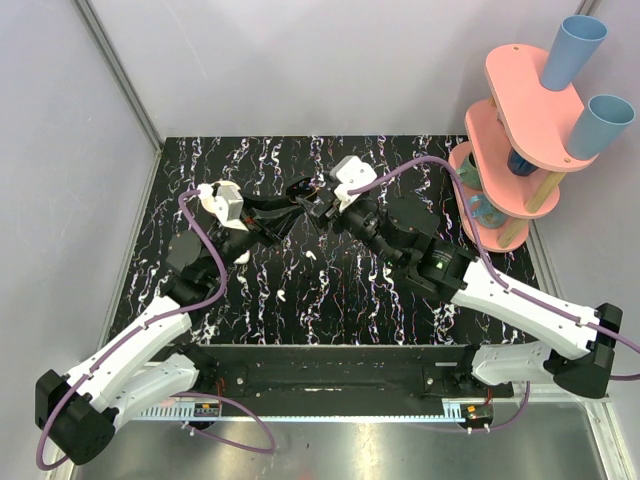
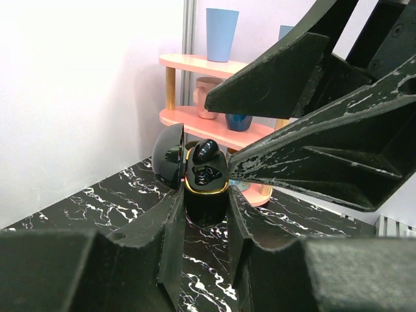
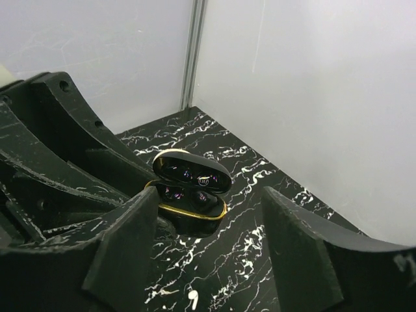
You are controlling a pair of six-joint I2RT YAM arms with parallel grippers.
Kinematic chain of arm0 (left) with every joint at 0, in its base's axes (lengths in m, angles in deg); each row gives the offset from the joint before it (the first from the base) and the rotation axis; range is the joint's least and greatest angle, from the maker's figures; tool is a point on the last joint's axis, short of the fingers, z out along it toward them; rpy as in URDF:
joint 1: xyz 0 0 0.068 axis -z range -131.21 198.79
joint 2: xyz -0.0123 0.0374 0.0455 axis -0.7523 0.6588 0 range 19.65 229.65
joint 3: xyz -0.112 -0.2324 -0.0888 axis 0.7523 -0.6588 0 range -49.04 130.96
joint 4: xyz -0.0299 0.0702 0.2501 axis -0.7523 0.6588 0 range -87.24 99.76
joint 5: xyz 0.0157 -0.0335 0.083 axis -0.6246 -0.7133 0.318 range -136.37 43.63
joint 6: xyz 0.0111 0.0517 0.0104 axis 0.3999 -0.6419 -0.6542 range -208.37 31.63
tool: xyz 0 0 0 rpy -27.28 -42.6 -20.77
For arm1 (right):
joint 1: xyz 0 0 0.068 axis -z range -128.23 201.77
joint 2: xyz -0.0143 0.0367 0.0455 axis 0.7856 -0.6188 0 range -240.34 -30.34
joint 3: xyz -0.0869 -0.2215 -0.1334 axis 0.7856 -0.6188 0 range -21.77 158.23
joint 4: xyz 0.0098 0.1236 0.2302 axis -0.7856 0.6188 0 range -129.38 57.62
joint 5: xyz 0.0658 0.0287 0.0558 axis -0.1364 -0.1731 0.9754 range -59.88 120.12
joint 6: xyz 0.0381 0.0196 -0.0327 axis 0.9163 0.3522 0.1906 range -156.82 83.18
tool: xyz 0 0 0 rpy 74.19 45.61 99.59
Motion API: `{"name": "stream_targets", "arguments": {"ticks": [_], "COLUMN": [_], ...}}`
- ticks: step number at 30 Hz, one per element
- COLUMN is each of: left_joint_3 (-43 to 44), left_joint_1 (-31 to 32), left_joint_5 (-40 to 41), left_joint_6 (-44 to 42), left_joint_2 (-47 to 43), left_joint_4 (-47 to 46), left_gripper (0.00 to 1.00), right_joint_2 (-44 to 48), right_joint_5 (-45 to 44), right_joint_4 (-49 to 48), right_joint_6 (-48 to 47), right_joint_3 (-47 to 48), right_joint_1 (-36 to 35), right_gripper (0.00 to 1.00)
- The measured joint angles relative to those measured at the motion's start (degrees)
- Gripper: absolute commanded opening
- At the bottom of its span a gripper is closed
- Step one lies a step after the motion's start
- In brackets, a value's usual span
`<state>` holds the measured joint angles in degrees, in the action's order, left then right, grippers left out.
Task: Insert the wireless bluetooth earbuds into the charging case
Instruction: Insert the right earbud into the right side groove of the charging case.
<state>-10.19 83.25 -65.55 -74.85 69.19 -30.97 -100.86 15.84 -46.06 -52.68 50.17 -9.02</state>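
Open glossy black gold-rimmed clamshell case clamped in left tool; right tool jaws gape beside it; case contents unreadable; tiny white marble fleck blurry on tabletop.

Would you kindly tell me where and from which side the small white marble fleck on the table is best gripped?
Nowhere and from no side: the white fleck is part of the table's marble pattern, not a thing to grip.
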Motion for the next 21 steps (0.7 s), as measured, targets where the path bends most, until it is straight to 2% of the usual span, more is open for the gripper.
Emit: {"name": "stream_targets", "arguments": {"ticks": [14, 16, 21], "left_joint_3": [-0.02, -0.11, -1.09], "left_joint_1": [0.00, 0.00, 0.00], "left_joint_5": [0.02, 0.04, 0.90], "left_joint_6": [-0.02, -0.04, -1.36], "left_joint_2": [0.02, 0.00, -0.94], "left_joint_4": [-0.52, -0.63, -0.09], "left_gripper": [0.00, 0.00, 0.00], "right_joint_2": [4.28, 4.68, 4.85], "right_joint_5": [-0.74, -2.82, -14.40], "right_joint_4": [-2.89, -3.37, -3.28], "right_joint_6": [4.13, 4.61, 7.41], "right_joint_3": [0.11, 0.11, 0.52], "right_joint_1": [-0.02, -0.02, 1.38], "right_gripper": [0.82, 0.84, 0.86]}}
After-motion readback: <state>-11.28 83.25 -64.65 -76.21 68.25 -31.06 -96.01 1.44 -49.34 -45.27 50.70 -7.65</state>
